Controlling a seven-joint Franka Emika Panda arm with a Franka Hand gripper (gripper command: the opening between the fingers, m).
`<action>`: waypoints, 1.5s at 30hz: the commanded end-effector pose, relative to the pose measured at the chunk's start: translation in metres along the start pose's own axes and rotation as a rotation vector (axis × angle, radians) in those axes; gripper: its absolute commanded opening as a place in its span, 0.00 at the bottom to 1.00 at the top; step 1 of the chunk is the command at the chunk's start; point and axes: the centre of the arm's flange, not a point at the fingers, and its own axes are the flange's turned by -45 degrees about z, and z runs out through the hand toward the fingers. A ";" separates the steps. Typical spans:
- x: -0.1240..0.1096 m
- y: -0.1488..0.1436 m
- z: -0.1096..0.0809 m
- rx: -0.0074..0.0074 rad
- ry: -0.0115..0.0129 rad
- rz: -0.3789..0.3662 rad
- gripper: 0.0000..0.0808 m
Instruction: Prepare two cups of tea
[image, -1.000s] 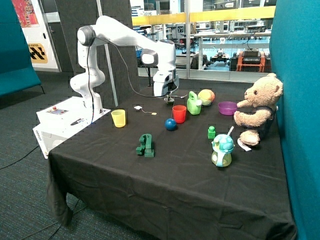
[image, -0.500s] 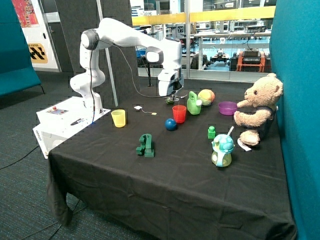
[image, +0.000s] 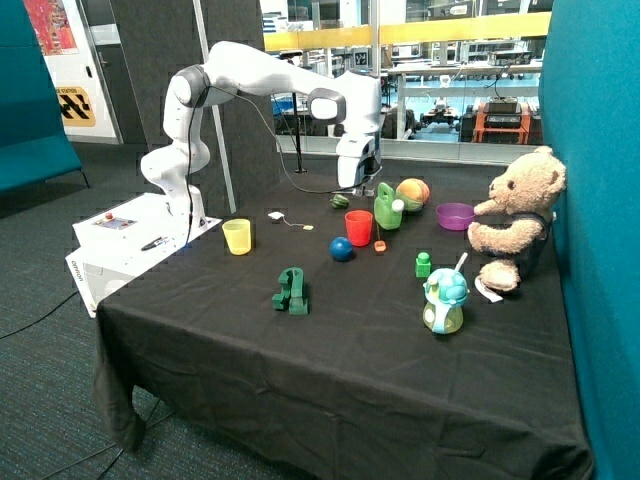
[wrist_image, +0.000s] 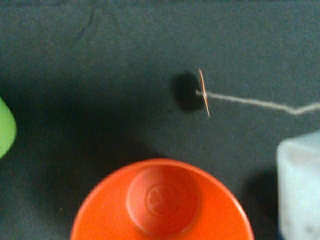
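The red cup (image: 358, 227) stands mid-table next to the light-green watering can (image: 386, 206). My gripper (image: 358, 187) hangs straight above it, shut on a tea bag. The bag's string (wrist_image: 255, 103) runs down to the orange tag (image: 380, 246), which dangles beside the cup near the cloth. In the wrist view the red cup (wrist_image: 162, 200) is open-side up and empty, the tag (wrist_image: 204, 93) shows edge-on, and a pale white block (wrist_image: 300, 185) sits where the string leads. The yellow cup (image: 237, 236) stands apart near the robot base. The second tea bag (image: 277, 215) lies on the cloth between the cups.
A blue ball (image: 342, 248) touches the red cup's front. A purple bowl (image: 455, 215), an orange-green ball (image: 412, 191) and a teddy bear (image: 515, 215) are at the back right. A green block toy (image: 290, 290), a small green figure (image: 423, 264) and a mushroom toy (image: 444, 300) stand nearer the front.
The arm has swung from behind the red cup toward the watering can and now stands over the cup. The tea bag's tag came along and now hangs beside the cup.
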 end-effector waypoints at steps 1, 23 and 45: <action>-0.001 -0.017 0.008 -0.0032 -0.0029 -0.025 0.00; -0.043 -0.020 0.047 -0.0032 -0.0029 -0.024 0.00; -0.032 -0.022 0.055 -0.0032 -0.0029 -0.026 0.00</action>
